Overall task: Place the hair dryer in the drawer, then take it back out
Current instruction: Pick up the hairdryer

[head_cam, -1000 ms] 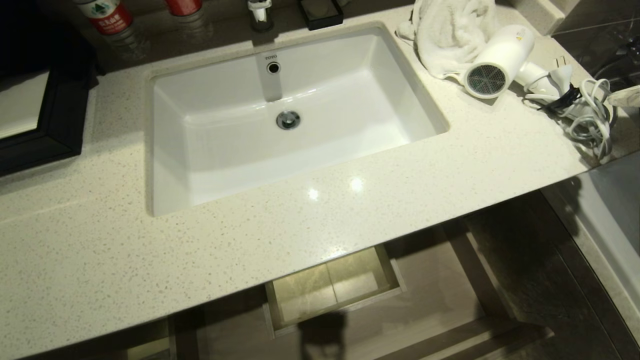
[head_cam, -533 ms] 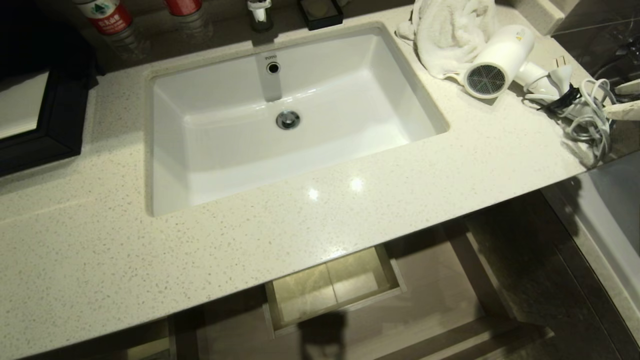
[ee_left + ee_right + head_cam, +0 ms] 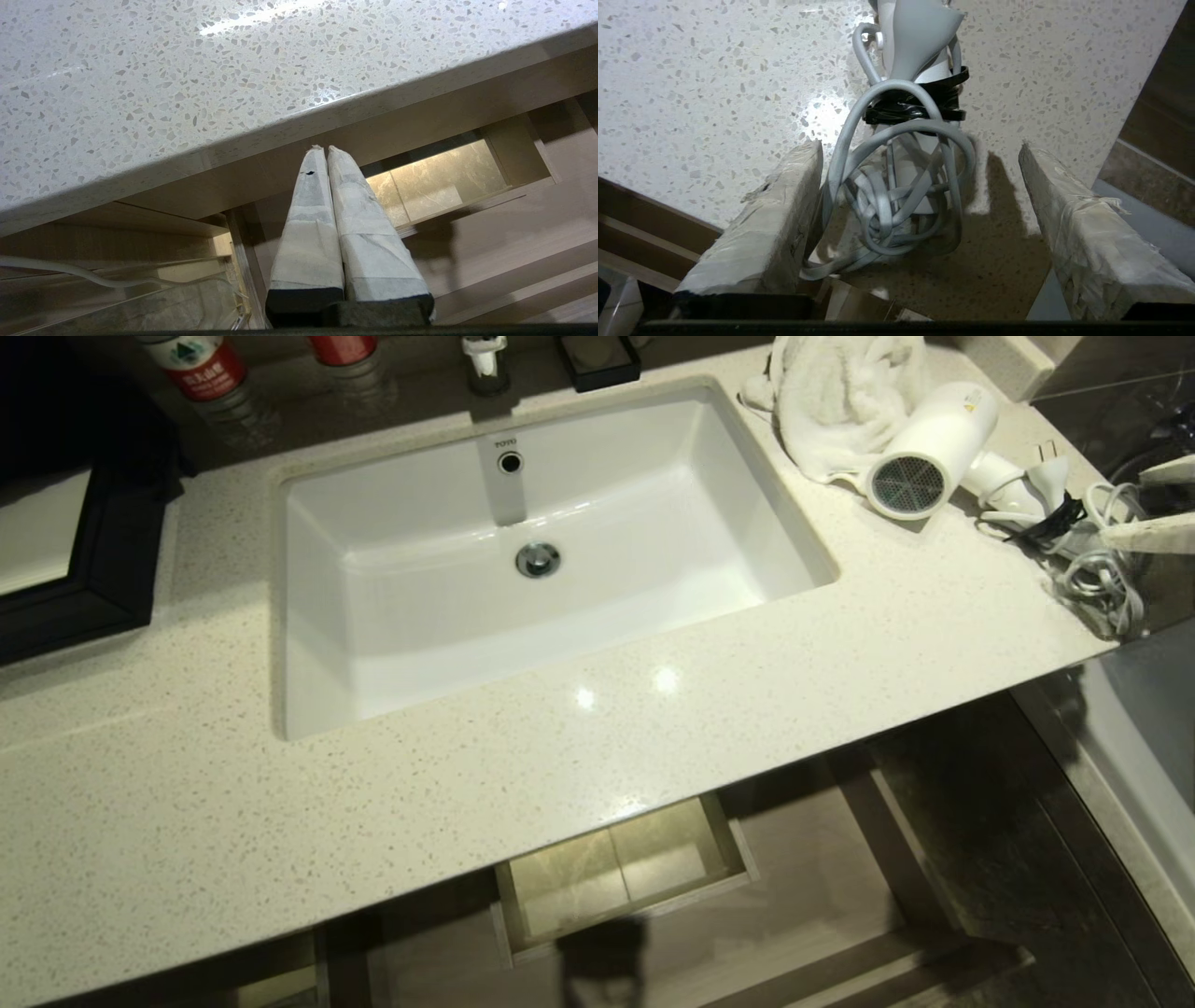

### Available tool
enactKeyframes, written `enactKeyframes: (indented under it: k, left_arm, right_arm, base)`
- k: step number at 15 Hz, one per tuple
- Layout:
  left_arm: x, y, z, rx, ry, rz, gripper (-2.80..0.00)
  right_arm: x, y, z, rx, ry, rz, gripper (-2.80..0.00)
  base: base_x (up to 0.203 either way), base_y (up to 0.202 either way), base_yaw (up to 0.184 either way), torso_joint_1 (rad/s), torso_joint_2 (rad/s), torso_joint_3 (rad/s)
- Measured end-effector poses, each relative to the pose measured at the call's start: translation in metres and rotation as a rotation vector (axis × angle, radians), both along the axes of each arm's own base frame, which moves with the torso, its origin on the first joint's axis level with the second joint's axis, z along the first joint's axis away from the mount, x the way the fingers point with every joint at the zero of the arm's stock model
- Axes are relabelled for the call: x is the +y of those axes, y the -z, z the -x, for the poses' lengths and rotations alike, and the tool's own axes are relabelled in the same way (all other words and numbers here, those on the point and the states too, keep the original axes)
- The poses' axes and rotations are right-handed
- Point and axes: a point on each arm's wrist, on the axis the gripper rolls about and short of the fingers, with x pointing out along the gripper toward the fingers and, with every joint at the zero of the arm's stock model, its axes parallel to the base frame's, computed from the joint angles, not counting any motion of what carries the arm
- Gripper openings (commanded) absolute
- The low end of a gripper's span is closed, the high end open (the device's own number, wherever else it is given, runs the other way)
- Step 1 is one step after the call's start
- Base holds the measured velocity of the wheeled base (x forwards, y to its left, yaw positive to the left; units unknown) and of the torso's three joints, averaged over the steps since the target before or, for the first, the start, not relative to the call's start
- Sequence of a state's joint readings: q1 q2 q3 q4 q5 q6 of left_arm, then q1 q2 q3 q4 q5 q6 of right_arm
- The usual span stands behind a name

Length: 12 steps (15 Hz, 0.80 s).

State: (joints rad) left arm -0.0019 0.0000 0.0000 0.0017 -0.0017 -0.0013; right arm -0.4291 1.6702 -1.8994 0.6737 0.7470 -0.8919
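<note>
My right tool stands wide at the right end of the surface, its two taped fingers either side of the coiled cord and holding nothing. In the head view only its tips show, at the frame's right edge. My left tool is parked below the surface edge, fingers pressed together, empty.

The hair dryer is white, with a fat barrel and a round grey grille end facing the sink. Its pale grey cord is bundled and bound with a black tie. It lies on the surface right of the sink, barrel against a white towel, cord bundle nearest my right tool.

The sink reads "TOTO". A red-labelled bottle carries print I cannot read.

The drawer stands open below the surface front edge, well apart from the hair dryer.
</note>
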Motion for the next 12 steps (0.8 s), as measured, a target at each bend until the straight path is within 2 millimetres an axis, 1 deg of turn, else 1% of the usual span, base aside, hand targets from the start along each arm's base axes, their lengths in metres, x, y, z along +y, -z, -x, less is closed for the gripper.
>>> enactKeyframes:
  k: [7, 12]
  left_arm:
    - [0.0, 0.0, 0.0, 0.0, 0.0, 0.0, -2.8]
    - [0.0, 0.0, 0.0, 0.0, 0.0, 0.0, -2.8]
  right_arm:
    - [0.0, 0.008, -0.012, 0.028, -0.015, -0.015, 0.0]
    - [-0.002, 0.018, -0.034, 0.019, -0.04, -0.008, 0.0]
  base:
    - [0.0, 0.0, 0.0, 0.0, 0.0, 0.0]
    - [0.0, 0.0, 0.0, 0.0, 0.0, 0.0]
